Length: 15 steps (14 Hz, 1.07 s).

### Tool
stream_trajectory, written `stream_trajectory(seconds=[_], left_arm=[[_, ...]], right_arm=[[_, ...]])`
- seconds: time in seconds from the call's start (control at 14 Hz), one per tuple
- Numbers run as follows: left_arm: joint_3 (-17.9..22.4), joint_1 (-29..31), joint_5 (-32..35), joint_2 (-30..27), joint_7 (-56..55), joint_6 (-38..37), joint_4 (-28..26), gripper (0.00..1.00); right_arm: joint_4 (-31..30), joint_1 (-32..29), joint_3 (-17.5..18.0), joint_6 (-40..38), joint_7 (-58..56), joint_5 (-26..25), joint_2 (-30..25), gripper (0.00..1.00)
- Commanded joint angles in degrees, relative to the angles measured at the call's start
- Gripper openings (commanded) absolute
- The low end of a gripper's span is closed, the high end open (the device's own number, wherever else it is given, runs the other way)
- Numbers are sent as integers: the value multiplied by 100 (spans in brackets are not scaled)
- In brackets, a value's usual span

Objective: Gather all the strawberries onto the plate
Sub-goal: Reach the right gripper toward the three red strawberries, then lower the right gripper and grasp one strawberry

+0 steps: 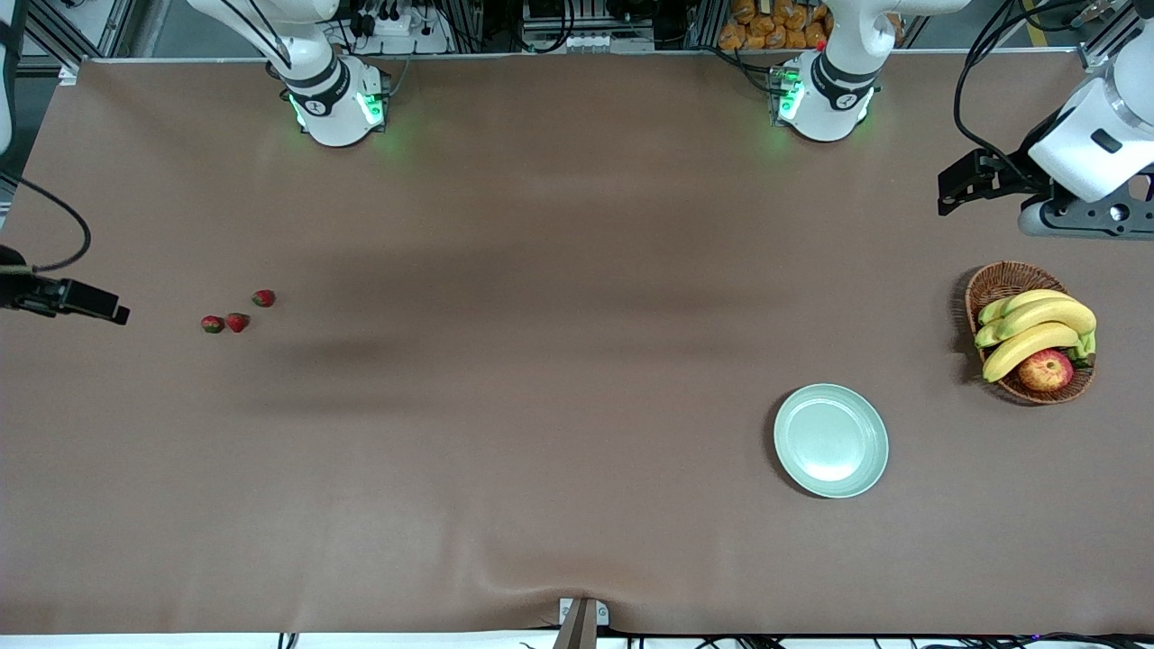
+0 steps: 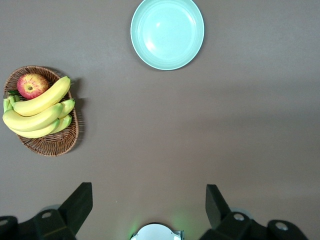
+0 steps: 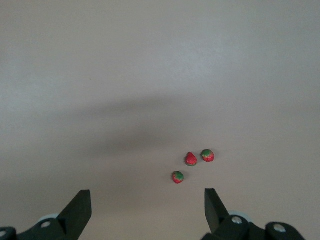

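Three small red strawberries [image 1: 237, 322] lie close together on the brown table toward the right arm's end; the right wrist view shows the strawberries [image 3: 191, 159] close to each other. My right gripper [image 1: 99, 305] hangs over the table edge beside them, open and empty [image 3: 147, 210]. The pale mint-green plate [image 1: 830, 440] sits bare toward the left arm's end, near the front camera, and the left wrist view looks down on the plate [image 2: 167, 32]. My left gripper [image 1: 969, 180] is up over the table by the basket, open and empty [image 2: 148, 205].
A brown wicker basket [image 1: 999, 281] with bananas [image 1: 1037, 329] and a red-yellow apple [image 1: 1046, 370] stands beside the plate, at the left arm's end; the left wrist view takes in the basket [image 2: 50, 145] too. Both arm bases stand along the table's back edge.
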Motion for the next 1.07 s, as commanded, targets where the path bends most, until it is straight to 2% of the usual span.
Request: stream_trajectory(seconds=[0.0,0.43,0.86,1.0], left_arm=[[-20,108,-12,72,-1,-41,65,100],[-64,64,-12,73,-63,-68,-14,100],[-64,46,-3,73,-98,-68,-32,100],[-64,46,-12,73,-98,-68,-32,100]], right_arm=[[-149,-267,41,26,-94,33,180,100],[-1142,-610,32,692,-173,-89,145,100],[-2592,-882,41,2308,-402,-151,101,100],[-2796,-1005,41,2767,-663,-151,162,100]])
